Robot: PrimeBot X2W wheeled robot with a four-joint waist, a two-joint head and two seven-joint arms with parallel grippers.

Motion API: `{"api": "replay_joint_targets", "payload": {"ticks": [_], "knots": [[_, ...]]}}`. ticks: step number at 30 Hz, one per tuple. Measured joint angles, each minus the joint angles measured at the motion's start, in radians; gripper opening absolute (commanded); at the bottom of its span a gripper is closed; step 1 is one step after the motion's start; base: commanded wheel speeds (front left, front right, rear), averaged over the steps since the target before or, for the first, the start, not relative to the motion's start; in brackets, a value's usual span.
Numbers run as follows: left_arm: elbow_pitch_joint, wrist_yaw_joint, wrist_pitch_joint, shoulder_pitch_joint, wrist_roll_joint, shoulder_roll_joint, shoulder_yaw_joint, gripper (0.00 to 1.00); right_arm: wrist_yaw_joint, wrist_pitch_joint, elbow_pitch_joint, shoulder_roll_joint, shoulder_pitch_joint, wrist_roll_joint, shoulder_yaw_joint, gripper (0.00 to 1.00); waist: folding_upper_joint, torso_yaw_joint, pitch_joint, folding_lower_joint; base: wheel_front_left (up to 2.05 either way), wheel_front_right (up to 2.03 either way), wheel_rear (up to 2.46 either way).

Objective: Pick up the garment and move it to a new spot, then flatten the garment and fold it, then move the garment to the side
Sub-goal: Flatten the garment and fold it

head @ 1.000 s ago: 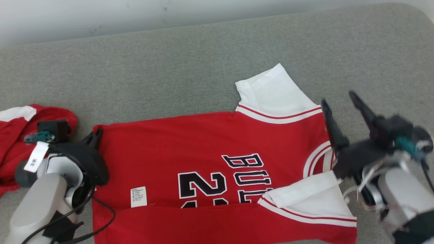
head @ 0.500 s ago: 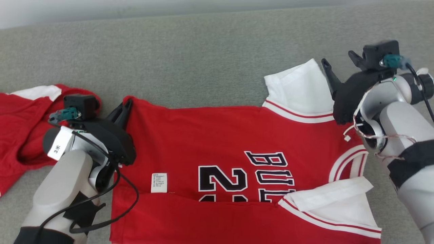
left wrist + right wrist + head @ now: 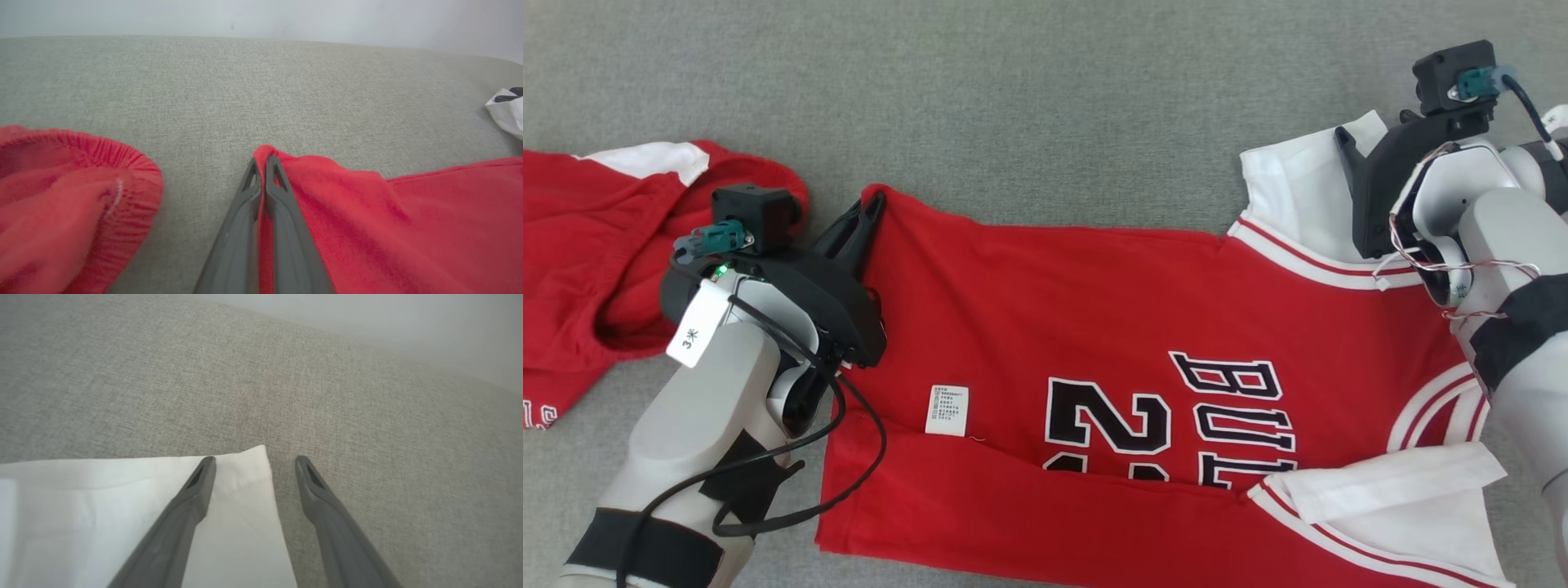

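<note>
- Head view: the left gripper [image 3: 876, 204] has its jaws clenched on the jersey [image 3: 1094, 310]. They pinch the far hem corner, which rises in a small peak at the tips.
- In the left wrist view the two fingers [image 3: 241, 228] are pressed together with a strip of red cloth caught between them. The rest of the jersey spreads away to the right of the jaws, lying on the grey cushion [image 3: 1013, 98].
- To the left of those jaws lie red shorts [image 3: 596, 245], bunched up with a gathered edge. A stretch of bare cushion lies between them and the jaws.
- The right gripper [image 3: 255, 459] has its jaws released and spread wide, grasping nothing.
- In the right wrist view one finger lies over the corner of the white sleeve [image 3: 102, 506] and the other over bare cushion. The sleeve's side edge runs up between the jaws, its corner just past the tips. I cannot tell whether the fingers touch the cloth.
- The jersey lies stretched between the two grippers, with black-and-white lettering and numerals facing up. Its near edge is folded over, covering the lower part of the print.
- A white label [image 3: 947, 410] sits on the red cloth, on the near side of the left jaws.
- The near sleeve [image 3: 1388, 498] lies folded onto the body, well apart from the right jaws.
</note>
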Motion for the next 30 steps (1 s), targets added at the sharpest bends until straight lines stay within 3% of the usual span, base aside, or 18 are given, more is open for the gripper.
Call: {"api": "replay_joint_targets", "payload": {"ticks": [1,2,4,15,24,30], "knots": [[0.005,0.0,-0.008,-0.004,-0.009,0.0,-0.007,0.0,0.001,0.006,0.027,0.01,-0.017,-0.005,0.009,0.98,0.0,0.01,0.009,0.0,0.0,0.0,0.0],[0.008,0.0,-0.012,-0.004,-0.025,0.0,-0.012,0.0,0.002,0.009,0.041,0.014,-0.027,-0.005,0.012,0.8,0.0,0.014,0.013,0.0,0.0,0.0,0.0],[0.01,0.0,-0.012,-0.004,-0.033,0.001,-0.015,0.0,0.006,0.013,0.05,0.016,-0.036,-0.007,0.015,0.0,0.0,0.017,0.015,0.0,0.0,0.0,0.0],[0.04,0.0,-0.043,-0.008,-0.069,0.016,-0.055,0.0,0.039,-0.007,0.119,0.03,-0.073,-0.018,0.031,0.0,0.0,0.018,0.02,0.0,0.0,0.0,0.0],[0.071,0.0,-0.076,-0.014,-0.115,0.028,-0.069,0.0,0.059,-0.121,0.157,-0.003,-0.108,-0.023,0.022,0.0,0.0,0.004,-0.01,-0.0001,0.0,0.0,0.0],[0.088,0.0,-0.091,-0.016,-0.124,0.042,-0.08,0.0,0.071,-0.192,0.18,0.017,-0.112,-0.022,0.015,0.0,0.0,-0.012,-0.036,-0.0001,0.0,0.0,0.0]]}}
